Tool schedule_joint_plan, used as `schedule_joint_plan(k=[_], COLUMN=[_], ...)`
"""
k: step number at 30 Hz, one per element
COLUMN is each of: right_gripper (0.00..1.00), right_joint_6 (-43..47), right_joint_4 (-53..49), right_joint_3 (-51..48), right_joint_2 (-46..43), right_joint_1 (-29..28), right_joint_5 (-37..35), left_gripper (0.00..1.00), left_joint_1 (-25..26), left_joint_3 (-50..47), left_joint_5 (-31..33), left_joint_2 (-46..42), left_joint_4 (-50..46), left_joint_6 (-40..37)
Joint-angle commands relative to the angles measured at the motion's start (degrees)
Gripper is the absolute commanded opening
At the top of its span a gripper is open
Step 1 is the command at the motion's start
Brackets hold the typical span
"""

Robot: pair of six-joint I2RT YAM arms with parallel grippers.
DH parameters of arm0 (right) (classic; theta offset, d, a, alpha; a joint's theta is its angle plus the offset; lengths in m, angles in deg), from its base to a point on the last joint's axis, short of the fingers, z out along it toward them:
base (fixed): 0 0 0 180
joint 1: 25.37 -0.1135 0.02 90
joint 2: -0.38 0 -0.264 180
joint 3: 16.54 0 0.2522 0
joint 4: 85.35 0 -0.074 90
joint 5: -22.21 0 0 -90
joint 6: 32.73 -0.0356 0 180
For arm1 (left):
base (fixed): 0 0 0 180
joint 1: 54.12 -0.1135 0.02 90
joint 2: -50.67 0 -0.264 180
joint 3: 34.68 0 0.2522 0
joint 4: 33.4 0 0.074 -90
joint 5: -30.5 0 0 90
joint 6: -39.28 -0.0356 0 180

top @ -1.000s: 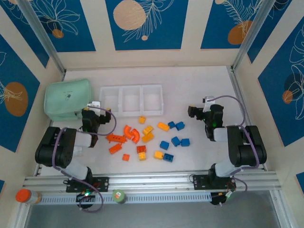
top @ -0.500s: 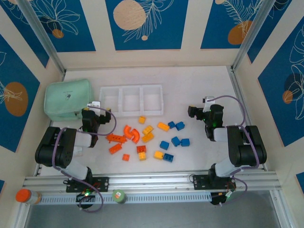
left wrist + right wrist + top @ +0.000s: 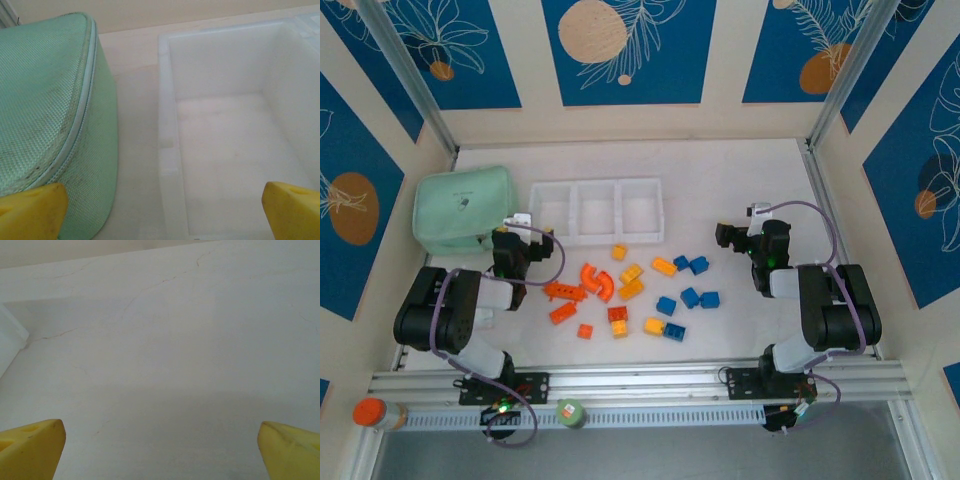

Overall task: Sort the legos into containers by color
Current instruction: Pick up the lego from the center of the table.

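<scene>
The legos lie loose on the table between my arms: orange-red bricks (image 3: 563, 291) and a curved orange piece (image 3: 601, 283) on the left, yellow-orange bricks (image 3: 631, 274) in the middle, blue bricks (image 3: 699, 297) on the right. Behind them stands the white tray (image 3: 597, 186) with its three compartments bare. My left gripper (image 3: 518, 240) is open between pouch and tray; the left compartment's rim (image 3: 169, 145) runs between its yellow fingertips (image 3: 31, 207). My right gripper (image 3: 745, 235) is open over bare table, to the right of the bricks, its fingertips (image 3: 30, 447) wide apart with nothing between them.
A mint-green soft pouch (image 3: 462, 208) (image 3: 45, 100) lies left of the tray, close to my left gripper. The tray's corner (image 3: 10, 340) sits at the left edge of the right wrist view. Walls close in the table on three sides.
</scene>
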Motion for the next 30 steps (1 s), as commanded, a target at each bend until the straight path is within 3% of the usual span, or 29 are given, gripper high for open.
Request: schedule_joint_plan(k=[1, 13, 17, 20, 28, 30], right_gripper=[0.99, 0.99, 0.99, 0.99, 0.99, 0.99], right_joint_6=[1.0, 1.5, 0.9, -1.5, -12.5, -19.5], right_joint_4=[1.8, 2.5, -4.8, -12.3, -31.6, -36.6], right_joint_3=[0.4, -0.9, 0.5, 2.1, 5.8, 6.6], right_joint_2=[-0.2, -2.5, -7.8, -12.4, -27.1, -30.3], right_joint_1=[0.2, -0.5, -0.6, -0.1, 3.1, 3.5], right_joint_5=[0.8, 0.2, -0.9, -1.2, 2.7, 2.5], left_gripper=[0.99, 0.99, 0.99, 0.99, 0.99, 0.99], left_joint_1=[-0.8, -0.8, -0.8, -0.8, -0.9, -0.9], left_joint_3=[0.3, -4.3, -6.3, -5.9, 2.3, 4.1], left_joint_5=[1.0, 2.0, 2.2, 2.9, 3.0, 3.1], left_joint_2=[0.3, -2.5, -7.1, -13.8, -31.1, -34.3], left_joint_4=[2.2, 8.5, 7.7, 0.1, -32.4, -38.0], left_joint_6=[0.2, 0.7, 0.7, 2.0, 11.7, 16.1])
